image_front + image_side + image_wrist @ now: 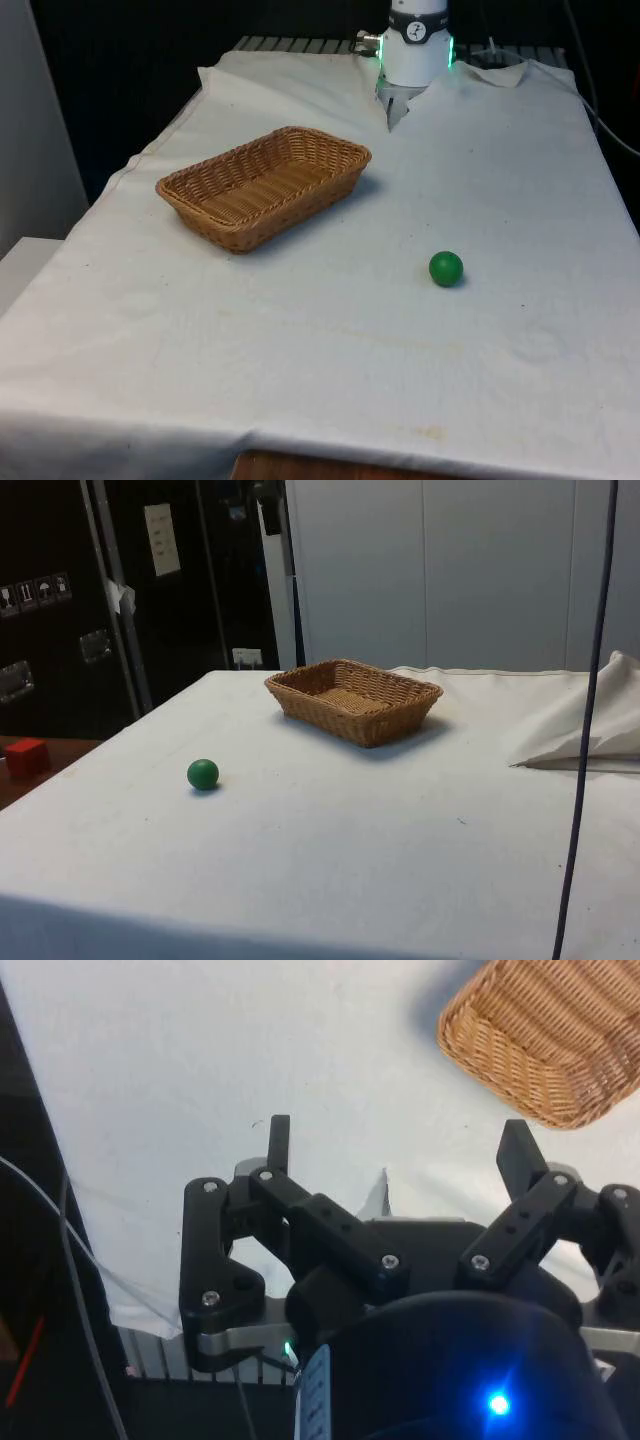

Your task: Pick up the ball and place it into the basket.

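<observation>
The small, round green ball (pixel 446 268) sits on the white cloth of the tabletop (pixel 330 340), toward the near half and on the front view's right. Nothing touches it. In the side view the ball (pixel 203 773) casts a slight shadow on the cloth and lies well apart from the basket.

The shallow, rectangular woven wicker basket (pixel 264 187) stands upright on the tabletop, farther back and on the front view's left of the ball. Its inside holds nothing. The side view shows the basket (pixel 353 700) past the ball, near the far edge of the cloth.

The black two-finger claw (pixel 398 1150) hangs above the white cloth at the far end of the tabletop, its fingers (pixel 279 1145) spread wide with nothing between them. A corner of the basket (pixel 545 1050) shows beyond the fingertips.
</observation>
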